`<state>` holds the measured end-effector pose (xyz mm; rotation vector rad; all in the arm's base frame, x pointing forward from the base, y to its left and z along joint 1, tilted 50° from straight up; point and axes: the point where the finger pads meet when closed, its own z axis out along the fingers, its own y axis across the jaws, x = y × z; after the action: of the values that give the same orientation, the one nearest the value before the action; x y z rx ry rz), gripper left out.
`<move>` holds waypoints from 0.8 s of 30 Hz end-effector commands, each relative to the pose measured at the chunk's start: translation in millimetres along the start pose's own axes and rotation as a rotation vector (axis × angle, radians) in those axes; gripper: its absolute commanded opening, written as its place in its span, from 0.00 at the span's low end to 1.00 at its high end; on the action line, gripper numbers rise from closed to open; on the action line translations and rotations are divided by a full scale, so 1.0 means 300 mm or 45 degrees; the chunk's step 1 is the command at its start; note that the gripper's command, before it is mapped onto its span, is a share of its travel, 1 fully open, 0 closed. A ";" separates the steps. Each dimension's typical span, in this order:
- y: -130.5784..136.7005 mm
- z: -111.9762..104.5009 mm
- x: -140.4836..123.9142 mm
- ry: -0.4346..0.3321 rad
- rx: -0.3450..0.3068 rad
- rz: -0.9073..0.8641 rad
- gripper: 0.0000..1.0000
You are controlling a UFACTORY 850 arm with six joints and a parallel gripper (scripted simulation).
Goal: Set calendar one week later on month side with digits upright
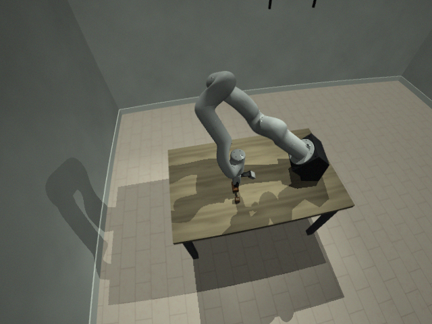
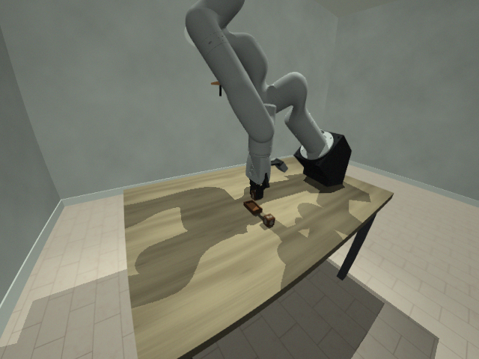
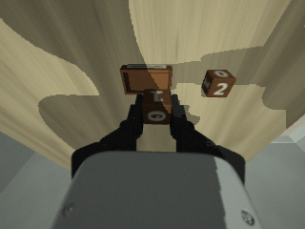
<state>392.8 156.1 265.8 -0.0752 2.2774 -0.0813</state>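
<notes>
My gripper (image 3: 156, 103) is shut on a brown number cube (image 3: 156, 108) whose near face shows a 0 and whose upper face shows a 1. I hold it in the air just above and behind the small brown tray (image 3: 146, 79), which lies flat on the table with nothing in it. A second brown cube (image 3: 218, 83) stands on the table to the right of the tray, showing a 2 on top and a 0 on a side face. In the exterior view the gripper (image 2: 257, 191) hangs over the tray (image 2: 253, 207), and the second cube (image 2: 269, 221) stands apart from it.
The arm's black base (image 2: 325, 160) stands at the table's far right corner. The wooden table (image 2: 239, 247) carries large shadows of the arm.
</notes>
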 end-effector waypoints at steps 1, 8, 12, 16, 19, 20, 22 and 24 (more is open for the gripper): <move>0.001 0.030 -0.003 -0.006 -0.003 0.001 0.29; 0.001 0.039 -0.003 -0.006 -0.003 0.001 0.29; 0.001 0.039 -0.003 -0.006 -0.003 0.001 0.29; 0.001 0.039 -0.003 -0.006 -0.003 0.001 0.29; 0.001 0.039 -0.003 -0.006 -0.003 0.001 0.29; 0.001 0.039 -0.003 -0.006 -0.003 0.001 0.29; 0.001 0.039 -0.003 -0.006 -0.003 0.001 0.29; 0.001 0.039 -0.003 -0.006 -0.003 0.001 0.29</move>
<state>402.2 156.0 258.5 -0.0756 2.2737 -0.0785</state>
